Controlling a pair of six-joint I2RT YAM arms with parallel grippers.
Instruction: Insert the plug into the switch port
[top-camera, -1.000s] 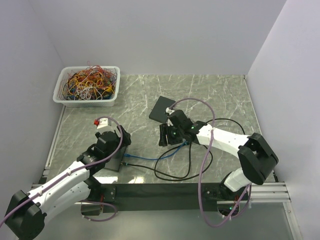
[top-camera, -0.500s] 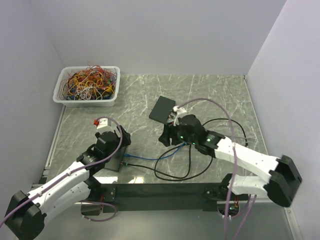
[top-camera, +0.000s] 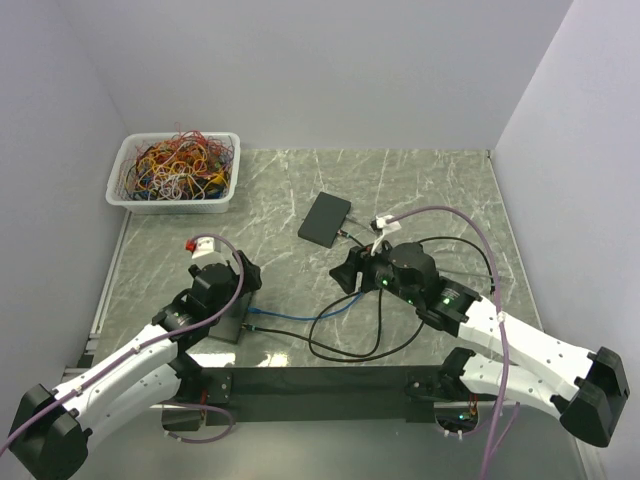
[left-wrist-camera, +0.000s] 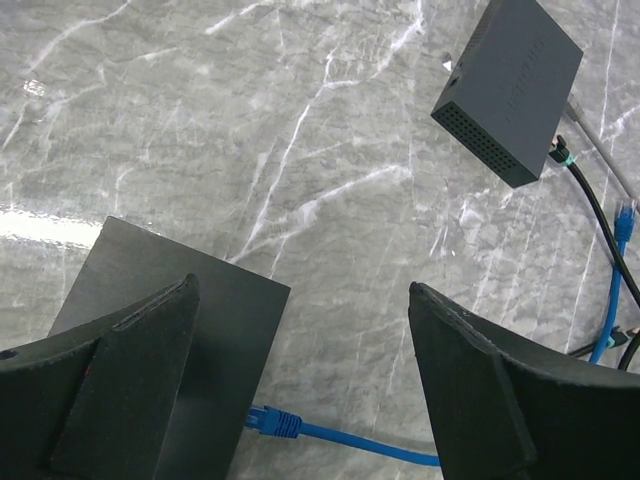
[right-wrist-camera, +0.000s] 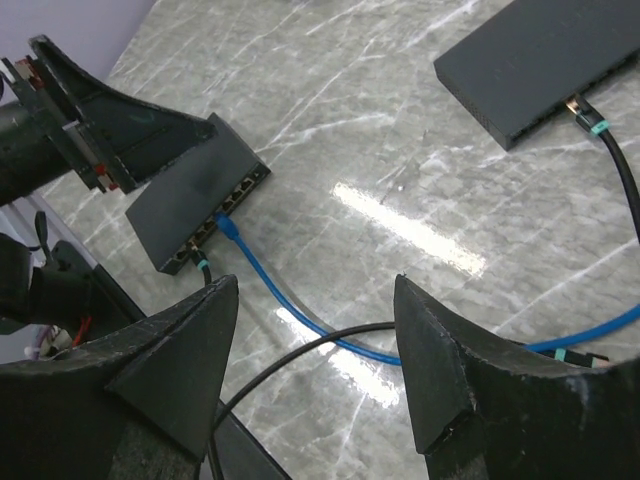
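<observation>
Two dark switches lie on the marble table. The near switch (top-camera: 226, 326) (left-wrist-camera: 170, 330) is under my left gripper (top-camera: 232, 290) (left-wrist-camera: 302, 290), which is open and holds nothing. A blue plug (left-wrist-camera: 272, 422) (right-wrist-camera: 228, 228) sits with its tip at this switch's port row, beside a black plug (right-wrist-camera: 203, 265) with a teal band. The blue cable (top-camera: 300, 315) runs right; its other plug (left-wrist-camera: 625, 210) lies loose. The far switch (top-camera: 325, 218) (right-wrist-camera: 540, 60) has a black plug (right-wrist-camera: 588, 118) in it. My right gripper (top-camera: 348, 275) (right-wrist-camera: 315, 285) hangs open above the cables, holding nothing.
A white bin (top-camera: 118, 190) full of tangled coloured wires stands at the back left. A black cable (top-camera: 350, 350) loops over the table's front middle. Walls close in the table on the left, back and right.
My right arm has drawn back from the far switch toward the near right, its jaws a little wider. The left arm has barely moved.
</observation>
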